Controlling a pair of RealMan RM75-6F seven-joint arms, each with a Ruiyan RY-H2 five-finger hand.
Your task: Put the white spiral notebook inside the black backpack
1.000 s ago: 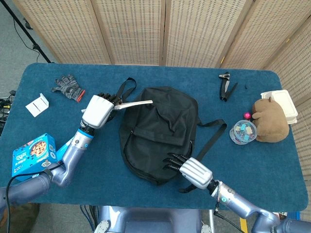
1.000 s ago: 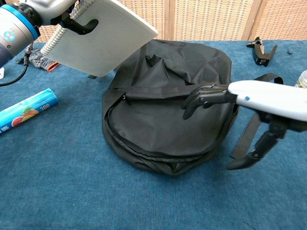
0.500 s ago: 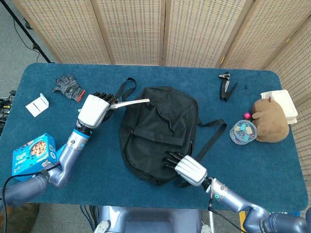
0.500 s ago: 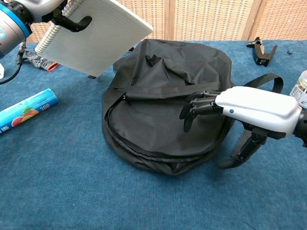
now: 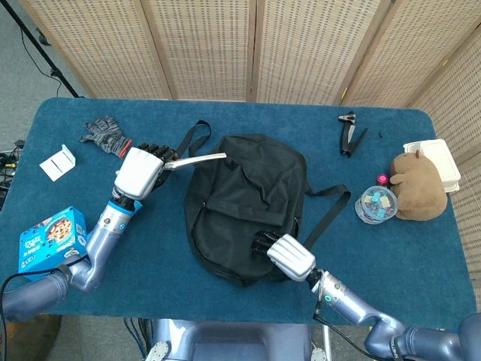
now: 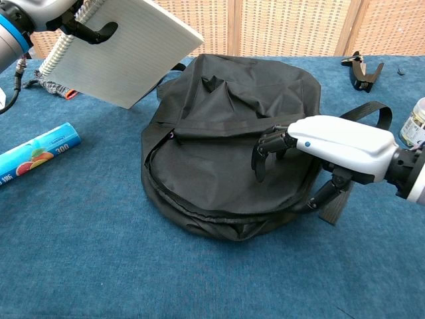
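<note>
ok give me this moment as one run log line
left hand: holds notebook raised beside backpack | right hand: fingers curled on backpack's front | notebook not yet inside

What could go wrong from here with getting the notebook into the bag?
The black backpack lies flat, its zipper wide open but the flap lying over the gap, so the white spiral notebook may catch on the opening. The left hand holds the notebook near its spiral edge, so it could tilt or slip. The right hand rests on the flap and may pin it closed.
</note>
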